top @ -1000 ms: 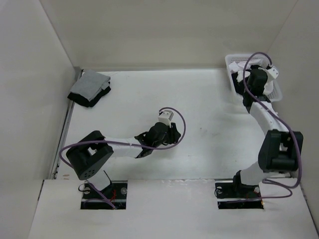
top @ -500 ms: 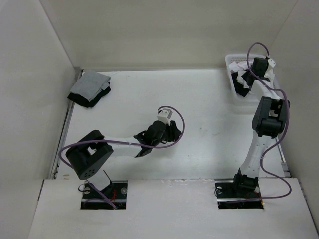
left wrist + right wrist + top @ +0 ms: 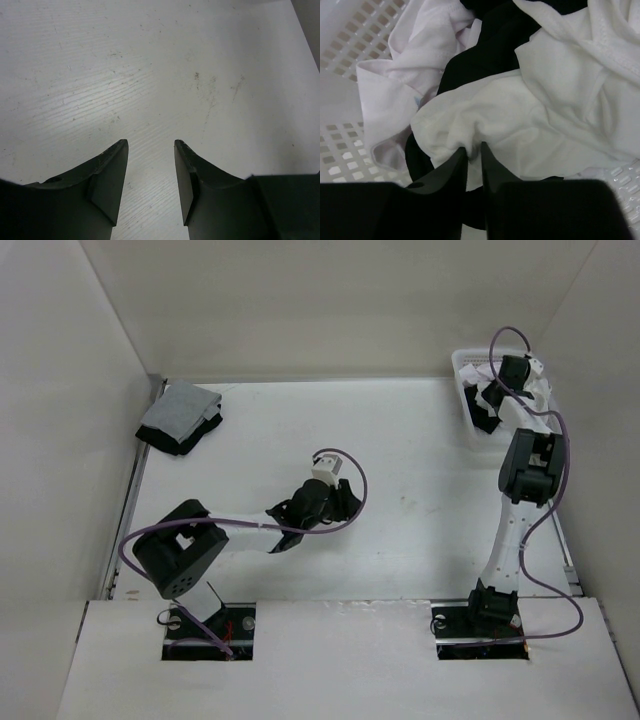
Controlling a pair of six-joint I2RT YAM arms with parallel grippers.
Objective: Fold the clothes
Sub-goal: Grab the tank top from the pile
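The clothes, a crumpled white garment (image 3: 520,120), lie in a white lattice basket (image 3: 350,140) on top of a black garment (image 3: 480,55). My right gripper (image 3: 473,146) reaches down into the basket, its two dark fingers closed narrowly on a raised fold of the white cloth. In the top view the right gripper (image 3: 497,390) is over the basket (image 3: 462,360) at the far right. My left gripper (image 3: 150,142) hangs open just above the bare table with nothing between its fingers, near the table's middle (image 3: 343,503).
A folded grey-and-black cloth stack (image 3: 180,417) sits at the table's far left corner. More pale cloth (image 3: 420,45) lies bunched in the basket beside the black garment. White walls enclose the table on the left, back and right.
The right arm stretched farther back into the basket; its gripper opened and then closed on a fold of white cloth. The left gripper drifted slightly up the table.
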